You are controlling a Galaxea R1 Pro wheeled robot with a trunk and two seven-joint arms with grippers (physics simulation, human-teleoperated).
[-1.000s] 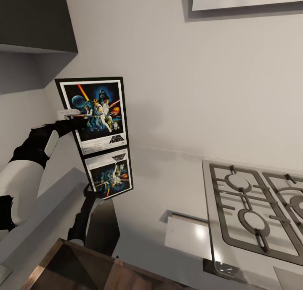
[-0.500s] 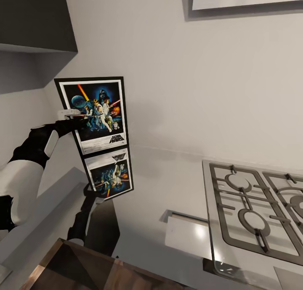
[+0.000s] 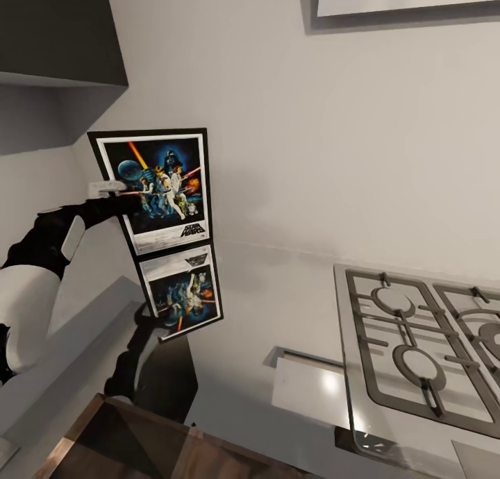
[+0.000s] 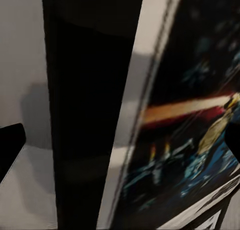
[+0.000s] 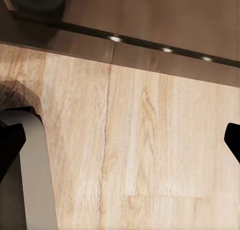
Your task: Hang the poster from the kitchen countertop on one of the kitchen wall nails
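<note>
Poster upright | left hand open around its edge | countertop below

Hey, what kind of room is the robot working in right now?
Most likely a kitchen. A steel gas hob is built into a glossy pale countertop, with cabinets up on the wall. The left end effector is open around the edge of a Star Wars poster by the pale grey wall.

"STAR WARS" logo legible on poster, lower right of artwork; same logo mirrored in glossy tabletop reflection. Fine print below unreadable.
</note>
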